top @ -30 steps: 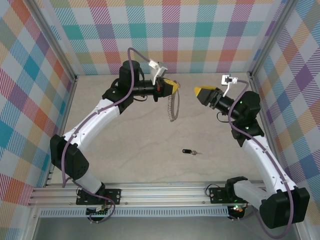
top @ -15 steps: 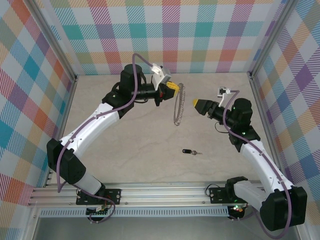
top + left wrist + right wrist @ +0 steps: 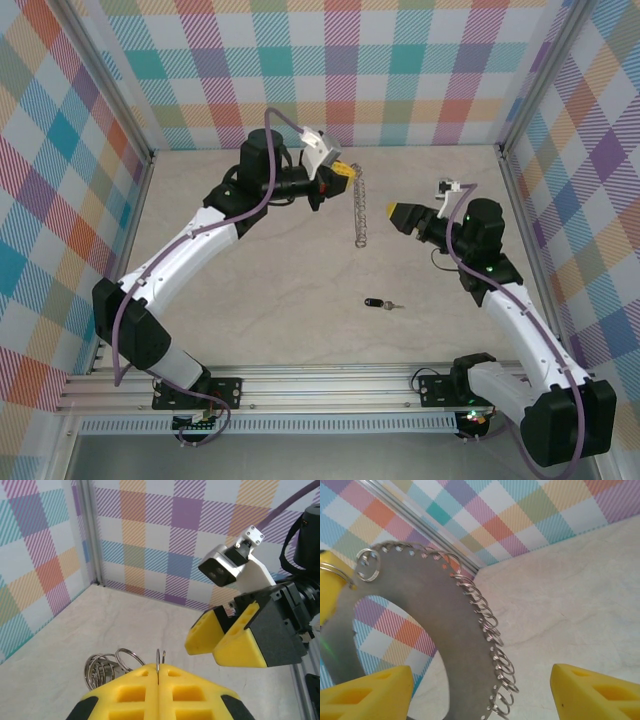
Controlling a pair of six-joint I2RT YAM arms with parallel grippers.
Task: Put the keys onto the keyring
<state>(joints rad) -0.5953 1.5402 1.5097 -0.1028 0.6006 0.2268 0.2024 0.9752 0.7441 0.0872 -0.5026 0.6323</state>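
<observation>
The keyring (image 3: 359, 206), a flat grey metal ring with small wire loops along its rim, hangs edge-on in the air. My left gripper (image 3: 344, 171) is shut on its upper rim. In the left wrist view the yellow pads (image 3: 130, 690) pinch the thin ring edge (image 3: 158, 659), with loops (image 3: 102, 667) to the left. My right gripper (image 3: 397, 213) is open just right of the ring, its tips pointing at it. In the right wrist view the ring (image 3: 420, 610) stands between the spread fingers (image 3: 595, 692). The key (image 3: 377, 302), black-headed with a short silver blade, lies on the table.
The beige table (image 3: 250, 290) is boxed in by checked walls with metal corner posts (image 3: 515, 150). An aluminium rail (image 3: 320, 385) runs along the near edge by both arm bases. The right gripper's yellow fingers (image 3: 235, 645) and wrist camera (image 3: 225, 567) show close ahead in the left wrist view.
The left gripper has turned the keyring a little. The right gripper has dropped and come in toward the ring, its fingers slightly wider.
</observation>
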